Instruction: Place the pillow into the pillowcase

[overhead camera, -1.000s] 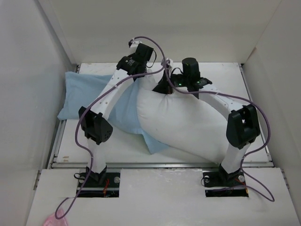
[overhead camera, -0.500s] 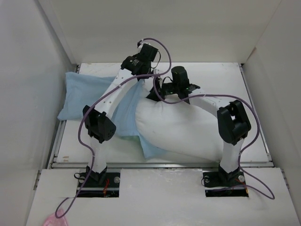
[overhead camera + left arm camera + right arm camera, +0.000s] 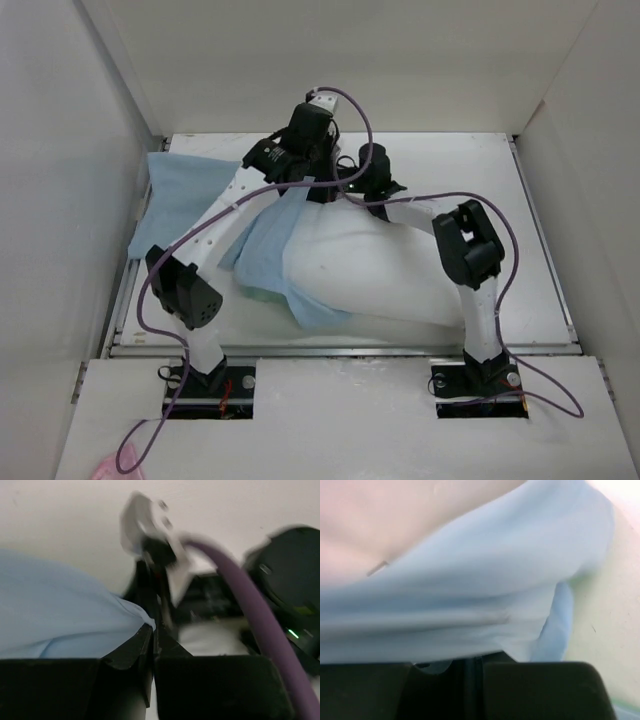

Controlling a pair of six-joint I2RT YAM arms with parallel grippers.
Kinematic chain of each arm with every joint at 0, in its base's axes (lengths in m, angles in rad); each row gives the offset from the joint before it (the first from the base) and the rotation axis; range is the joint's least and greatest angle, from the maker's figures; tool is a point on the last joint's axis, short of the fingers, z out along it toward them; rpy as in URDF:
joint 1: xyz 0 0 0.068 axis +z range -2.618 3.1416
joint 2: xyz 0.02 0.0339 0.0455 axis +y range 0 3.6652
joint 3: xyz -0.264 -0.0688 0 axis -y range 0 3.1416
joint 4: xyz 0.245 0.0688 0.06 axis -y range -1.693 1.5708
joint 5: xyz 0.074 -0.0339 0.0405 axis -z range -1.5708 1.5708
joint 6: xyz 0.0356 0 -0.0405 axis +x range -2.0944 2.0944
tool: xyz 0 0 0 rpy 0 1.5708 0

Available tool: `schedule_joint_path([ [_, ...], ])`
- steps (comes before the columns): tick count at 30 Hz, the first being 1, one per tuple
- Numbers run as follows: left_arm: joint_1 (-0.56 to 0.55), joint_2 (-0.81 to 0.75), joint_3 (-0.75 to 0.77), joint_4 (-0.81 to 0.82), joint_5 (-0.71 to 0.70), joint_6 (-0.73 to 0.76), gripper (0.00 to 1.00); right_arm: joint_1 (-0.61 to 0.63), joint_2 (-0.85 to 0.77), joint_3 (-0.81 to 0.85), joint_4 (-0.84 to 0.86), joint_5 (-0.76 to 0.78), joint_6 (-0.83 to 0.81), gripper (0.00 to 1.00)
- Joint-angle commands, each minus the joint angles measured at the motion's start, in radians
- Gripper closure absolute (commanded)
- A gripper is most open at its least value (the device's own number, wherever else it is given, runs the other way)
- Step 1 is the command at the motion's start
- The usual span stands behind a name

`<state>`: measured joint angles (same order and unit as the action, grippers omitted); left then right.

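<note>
The plump white pillow (image 3: 380, 275) lies across the middle of the table. Its left end is covered by the rumpled light blue pillowcase (image 3: 265, 240), which trails off to the far left. My left gripper (image 3: 312, 178) sits at the pillow's far left corner, shut on the pillowcase's edge (image 3: 100, 625), its tips (image 3: 153, 630) pinching the hem. My right gripper (image 3: 340, 193) is right beside it, shut on the pillow's corner. In the right wrist view the light blue pillowcase covers the gripper's tips (image 3: 472, 660), with a strip of it (image 3: 560, 622) at the right.
White walls (image 3: 60, 200) box in the table on three sides. The table's raised front rim (image 3: 340, 350) runs ahead of the arm bases. Purple cables (image 3: 515, 260) loop off both arms. A pink scrap (image 3: 105, 466) lies at the near left corner.
The left gripper has moved right, and the right gripper left. The pillow has slid left with the right gripper. The pillowcase now covers more of the pillow's left end, and its far edge has risen with the left gripper.
</note>
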<state>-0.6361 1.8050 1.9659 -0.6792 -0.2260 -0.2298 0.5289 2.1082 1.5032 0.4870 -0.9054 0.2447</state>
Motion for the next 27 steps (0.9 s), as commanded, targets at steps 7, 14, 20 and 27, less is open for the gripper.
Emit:
schedule_joint_path([
  [7, -0.122, -0.219, -0.288, 0.184, 0.248, -0.037, 1.00, -0.178, 0.188, 0.157, 0.628, 0.259, 0.765, 1.00],
  [14, -0.094, -0.237, -0.440, 0.156, 0.166, -0.114, 1.00, -0.268, 0.088, 0.086, 0.533, 0.287, 0.679, 1.00],
  [20, -0.047, -0.249, -0.369, 0.147, 0.067, -0.123, 0.00, -0.277, -0.037, 0.092, 0.036, 0.135, 0.403, 0.00],
  [27, 0.097, -0.462, -0.581, 0.101, -0.046, -0.270, 0.00, -0.287, -0.372, -0.037, -0.557, 0.574, -0.011, 0.00],
])
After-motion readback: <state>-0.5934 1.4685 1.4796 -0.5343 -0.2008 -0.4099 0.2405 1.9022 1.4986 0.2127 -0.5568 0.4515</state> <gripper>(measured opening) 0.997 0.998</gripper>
